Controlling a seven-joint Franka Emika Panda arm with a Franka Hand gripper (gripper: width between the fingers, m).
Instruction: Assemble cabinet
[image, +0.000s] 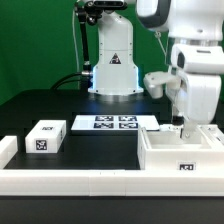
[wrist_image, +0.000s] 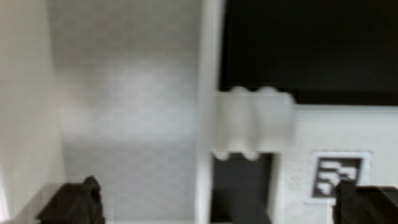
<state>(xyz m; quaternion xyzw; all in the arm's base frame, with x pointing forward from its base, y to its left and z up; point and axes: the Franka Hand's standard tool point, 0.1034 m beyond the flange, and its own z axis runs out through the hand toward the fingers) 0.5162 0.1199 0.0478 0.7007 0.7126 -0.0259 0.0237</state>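
Well, in the exterior view the cabinet (image: 160, 152) sits on the black table (image: 100, 145) at the exterior view's right, open side up, its long axis running across the view, a tag (image: 186, 166) on its near face. The arm (image: 195, 60) reaches straight down, with the gripper (image: 181, 124) pointing down at the cabinet's far wall. In the wrist view, the cabinet (wrist_image: 125, 110) fills much of the frame, and the fingertips (wrist_image: 75, 200) stand wide apart, gripping nothing
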